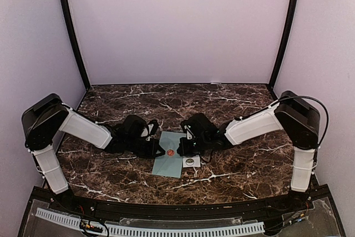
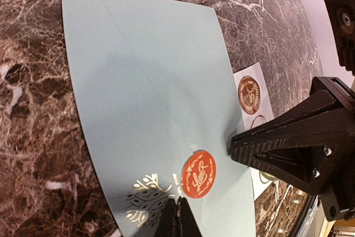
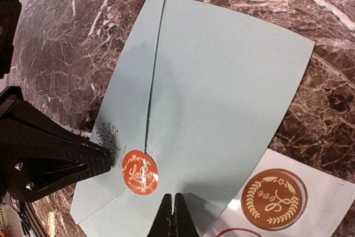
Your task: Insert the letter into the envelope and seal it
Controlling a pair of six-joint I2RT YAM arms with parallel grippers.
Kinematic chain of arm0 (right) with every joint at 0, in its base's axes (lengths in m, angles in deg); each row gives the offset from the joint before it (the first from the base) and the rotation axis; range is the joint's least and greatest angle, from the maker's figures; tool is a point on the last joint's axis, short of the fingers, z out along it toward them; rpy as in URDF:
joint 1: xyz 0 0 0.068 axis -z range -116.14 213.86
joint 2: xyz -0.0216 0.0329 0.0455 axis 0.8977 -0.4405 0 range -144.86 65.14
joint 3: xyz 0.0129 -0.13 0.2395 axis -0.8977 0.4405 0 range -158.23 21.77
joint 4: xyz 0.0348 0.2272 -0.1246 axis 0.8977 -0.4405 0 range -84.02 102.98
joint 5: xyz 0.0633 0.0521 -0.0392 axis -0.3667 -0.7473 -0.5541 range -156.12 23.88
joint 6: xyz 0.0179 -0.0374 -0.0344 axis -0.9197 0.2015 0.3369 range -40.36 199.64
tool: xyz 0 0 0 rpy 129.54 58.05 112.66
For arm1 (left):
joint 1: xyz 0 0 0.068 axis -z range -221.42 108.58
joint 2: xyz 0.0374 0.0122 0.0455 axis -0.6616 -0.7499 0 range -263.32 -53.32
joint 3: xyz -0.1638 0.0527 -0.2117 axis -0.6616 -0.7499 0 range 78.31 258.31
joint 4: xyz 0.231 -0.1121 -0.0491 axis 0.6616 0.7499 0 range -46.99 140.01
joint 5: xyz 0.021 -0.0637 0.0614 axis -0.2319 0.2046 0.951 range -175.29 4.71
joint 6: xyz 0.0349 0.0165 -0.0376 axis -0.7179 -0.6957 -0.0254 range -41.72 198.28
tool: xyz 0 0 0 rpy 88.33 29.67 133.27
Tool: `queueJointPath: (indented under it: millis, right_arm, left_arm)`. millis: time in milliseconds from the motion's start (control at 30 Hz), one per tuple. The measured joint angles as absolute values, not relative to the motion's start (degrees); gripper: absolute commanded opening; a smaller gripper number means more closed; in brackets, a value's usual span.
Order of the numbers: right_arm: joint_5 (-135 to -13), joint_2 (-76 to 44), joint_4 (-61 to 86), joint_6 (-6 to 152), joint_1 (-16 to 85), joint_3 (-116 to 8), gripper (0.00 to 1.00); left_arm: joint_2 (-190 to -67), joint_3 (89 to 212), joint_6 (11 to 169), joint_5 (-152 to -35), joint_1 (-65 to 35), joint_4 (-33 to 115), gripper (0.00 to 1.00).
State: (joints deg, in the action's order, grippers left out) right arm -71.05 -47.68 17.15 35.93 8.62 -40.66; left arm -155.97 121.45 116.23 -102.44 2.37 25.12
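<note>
The pale teal envelope [image 1: 171, 164] lies flat on the marble table with its flap folded down. A round red sticker [image 1: 171, 151] sits on the flap's point; it also shows in the left wrist view [image 2: 198, 174] and the right wrist view [image 3: 139, 172]. My left gripper [image 1: 161, 151] is shut and empty, its tips [image 2: 180, 201] over the envelope [image 2: 144, 81] just left of the sticker. My right gripper [image 1: 181, 149] is shut and empty, its tips [image 3: 173, 197] over the envelope [image 3: 216, 81] just right of the sticker. The letter is not in view.
A small white sticker strip [image 1: 191, 161] lies against the envelope's right edge, carrying a brown round sticker [image 3: 275, 198] [image 2: 249, 93]. Dark marble table [image 1: 238, 165] all around. Purple walls enclose the back and sides.
</note>
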Motion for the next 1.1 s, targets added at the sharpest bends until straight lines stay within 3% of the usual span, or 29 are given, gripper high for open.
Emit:
queueJointPath:
  millis: [367, 1100]
  right_arm:
    - [-77.0, -41.7, 18.8, 38.5, 8.9, -40.3, 0.00]
    - [-83.4, -50.5, 20.7, 38.7, 8.4, -43.9, 0.00]
  left_arm:
    - [-153.1, 122.5, 116.2, -103.2, 2.6, 32.2, 0.00]
    - [-151.8, 121.2, 116.2, -105.4, 3.5, 33.9, 0.00]
